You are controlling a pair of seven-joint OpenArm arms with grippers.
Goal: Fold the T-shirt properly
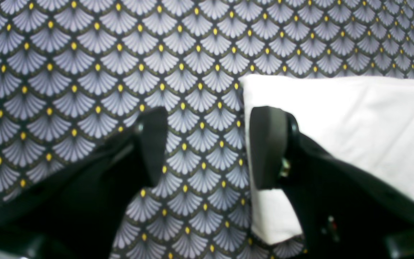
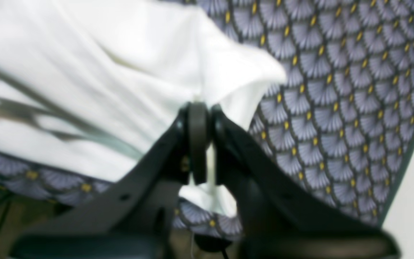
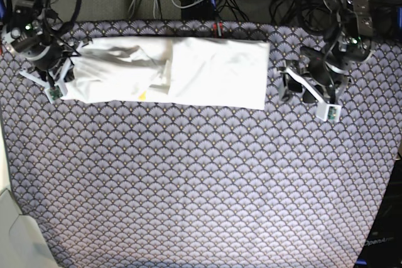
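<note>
Base view gives me the T-shirt point(image 3: 188, 70) lying as a long white band along the far edge of the table point(image 3: 201, 186), plain side up, with one small yellow fleck of print showing near its near edge. It reaches from the far left corner area to a little past the middle of that edge, and a fold line runs across it about halfway along.

At its left end in this view I see my right gripper point(image 3: 66, 61) right on the cloth. From the right wrist camera, the right gripper point(image 2: 198, 108) has its fingers pressed together with a pinch of white T-shirt point(image 2: 120, 72) fabric caught between them, the cloth bunching up from the tips.

My left gripper point(image 3: 290, 83) hovers just off the shirt's other end, above the patterned table cover. From the left wrist camera, the left gripper point(image 1: 207, 144) stands with its fingers point(image 1: 155, 144) spread wide and nothing between them; the corner of the T-shirt point(image 1: 354, 118) lies just behind the one finger on that side, over the scalloped table point(image 1: 84, 72) cloth.
</note>
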